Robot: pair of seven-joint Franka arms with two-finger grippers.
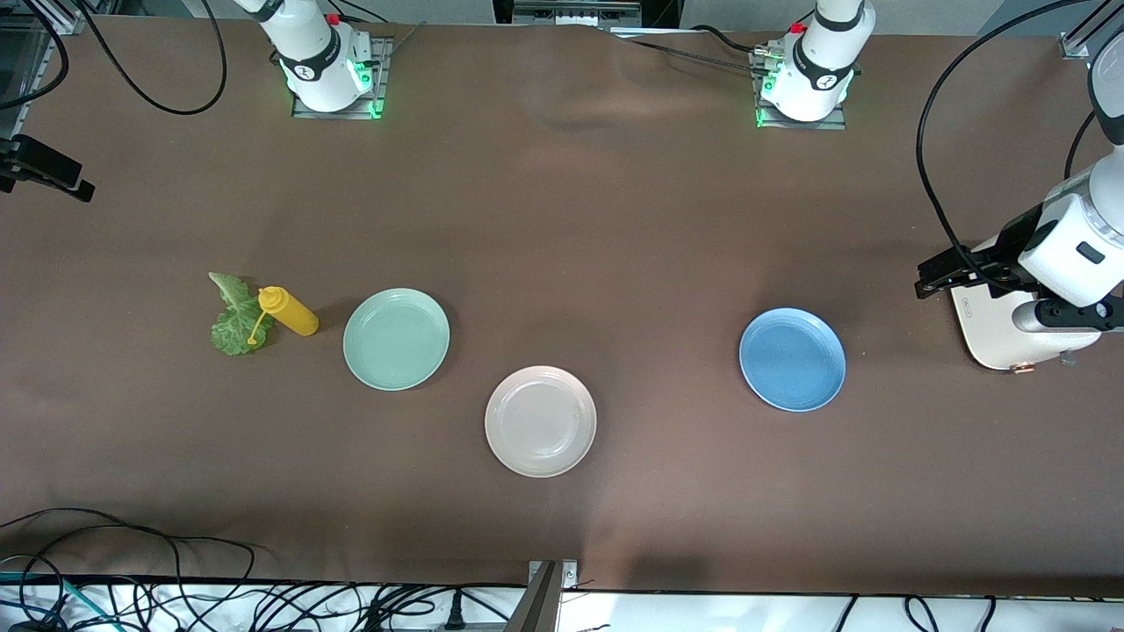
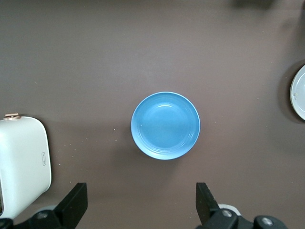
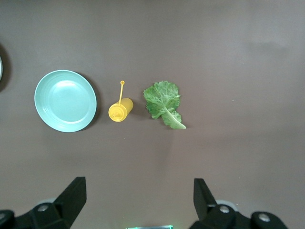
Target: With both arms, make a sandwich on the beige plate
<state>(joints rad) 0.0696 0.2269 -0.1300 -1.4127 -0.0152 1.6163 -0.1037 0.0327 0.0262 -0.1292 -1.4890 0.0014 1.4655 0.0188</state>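
The beige plate (image 1: 540, 421) lies nearest to the front camera, between the mint plate (image 1: 396, 338) and the blue plate (image 1: 792, 359), and apart from both. Beside the mint plate, toward the right arm's end of the table, stands the bottle (image 1: 289, 311), and just beside it lies the lettuce leaf (image 1: 234, 317). The toaster (image 1: 1010, 329) stands near the blue plate, at the left arm's end, under the left gripper (image 1: 933, 274).

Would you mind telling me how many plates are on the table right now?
3. The mint-green plate sits beside the yellow bottle, the beige plate lies nearest the front camera, and the blue plate lies toward the left arm's end.
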